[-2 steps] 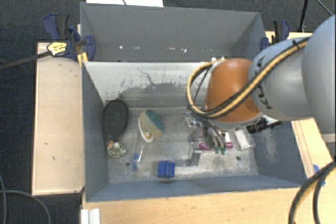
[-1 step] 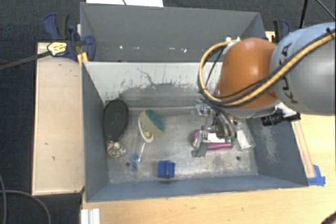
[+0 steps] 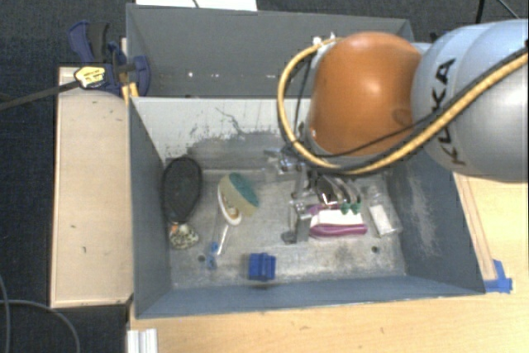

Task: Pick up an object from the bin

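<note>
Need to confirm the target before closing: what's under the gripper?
A flat white-and-purple thing lies partly under the gripper, right of middle in the bin, a small white piece beside it. The orange wrist cover hides whatever sits behind them.

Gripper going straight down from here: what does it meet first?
Probably the purple-and-white object just under the gripper, right of the bin's middle; it may instead land on bare bin floor beside it. Depth is unclear.
</note>
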Controlling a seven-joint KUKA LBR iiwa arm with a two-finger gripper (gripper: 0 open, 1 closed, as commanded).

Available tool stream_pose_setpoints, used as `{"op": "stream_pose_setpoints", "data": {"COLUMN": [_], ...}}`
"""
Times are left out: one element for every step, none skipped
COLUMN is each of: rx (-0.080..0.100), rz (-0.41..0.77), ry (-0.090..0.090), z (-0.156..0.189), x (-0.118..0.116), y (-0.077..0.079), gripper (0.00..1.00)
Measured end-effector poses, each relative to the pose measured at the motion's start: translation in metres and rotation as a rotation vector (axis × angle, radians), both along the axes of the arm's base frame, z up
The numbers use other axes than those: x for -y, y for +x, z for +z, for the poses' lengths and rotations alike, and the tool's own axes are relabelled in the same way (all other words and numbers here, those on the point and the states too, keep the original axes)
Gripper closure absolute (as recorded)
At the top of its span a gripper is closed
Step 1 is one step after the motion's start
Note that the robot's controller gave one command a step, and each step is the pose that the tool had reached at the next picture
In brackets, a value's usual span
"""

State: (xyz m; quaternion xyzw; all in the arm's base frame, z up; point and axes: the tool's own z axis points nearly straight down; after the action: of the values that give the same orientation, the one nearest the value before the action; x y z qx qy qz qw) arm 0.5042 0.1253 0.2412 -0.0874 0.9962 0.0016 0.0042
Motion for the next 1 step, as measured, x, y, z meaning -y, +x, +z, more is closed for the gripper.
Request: {"op": "stream_pose_setpoints", "data": {"rx": [-0.015], "rz": [-0.029], "ry": [-0.005], "z": [-0.1595], "x": [-0.0092], "y": [-0.0166], "gripper": [0.0]}}
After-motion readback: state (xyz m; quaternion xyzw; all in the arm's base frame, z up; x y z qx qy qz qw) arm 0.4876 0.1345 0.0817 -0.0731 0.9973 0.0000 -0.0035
